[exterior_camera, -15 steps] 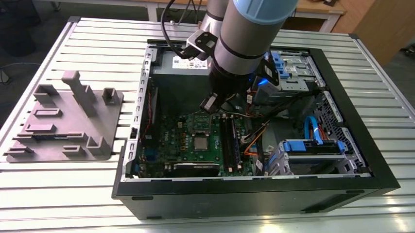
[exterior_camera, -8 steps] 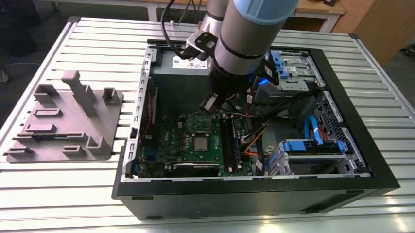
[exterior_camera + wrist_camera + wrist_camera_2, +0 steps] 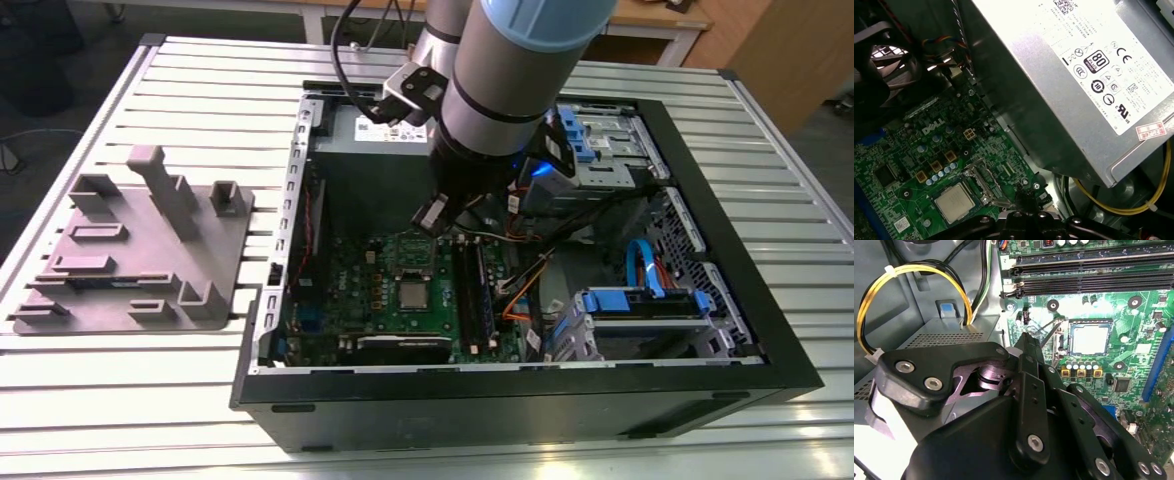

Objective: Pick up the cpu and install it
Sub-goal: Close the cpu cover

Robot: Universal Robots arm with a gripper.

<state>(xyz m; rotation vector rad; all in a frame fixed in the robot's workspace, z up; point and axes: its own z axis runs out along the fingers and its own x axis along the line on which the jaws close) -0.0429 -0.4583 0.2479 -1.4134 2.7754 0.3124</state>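
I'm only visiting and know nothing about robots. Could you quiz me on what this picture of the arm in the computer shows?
1. True or false: the cpu lies in its socket on the green motherboard.
2. Where is the gripper? A) inside the open computer case, above the motherboard; B) over the grey fixture plate outside the case.
3. What colour are the looped wires beside the power supply in both wrist views?

Key: 1 true; 2 A; 3 yellow.

The cpu (image 3: pixel 414 295) (image 3: pixel 1090 338) (image 3: pixel 954 202), silvery and square, lies flat in its socket.
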